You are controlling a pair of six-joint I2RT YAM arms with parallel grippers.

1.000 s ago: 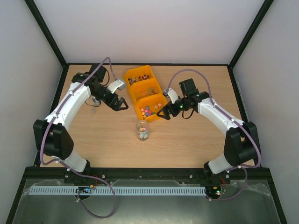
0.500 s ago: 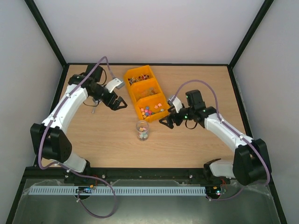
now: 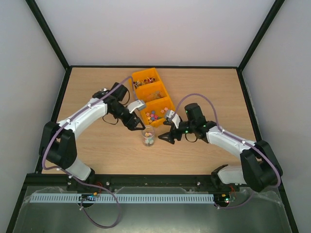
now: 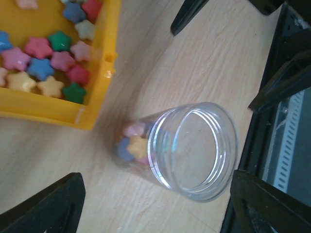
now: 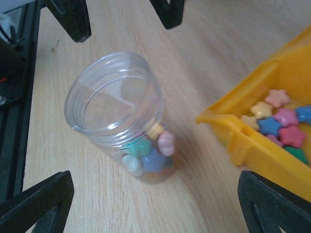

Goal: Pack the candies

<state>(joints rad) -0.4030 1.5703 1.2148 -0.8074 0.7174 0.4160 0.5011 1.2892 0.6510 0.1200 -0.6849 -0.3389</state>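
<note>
The left fingers (image 4: pixel 53 206) are spread wide and empty, flanking the clear jar (image 4: pixel 192 150) upright on the surface. A few candies (image 4: pixel 133 145) lie at its bottom, most in the yellow bin (image 4: pixel 92 104). The right fingers (image 5: pixel 39 201) gape empty too. Filling looks underway; next comes a careful approach to the jar.

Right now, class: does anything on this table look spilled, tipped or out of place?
Nothing stands out. The clear jar stands upright with a few candies at its bottom; the rest sit inside the yellow bin.
</note>
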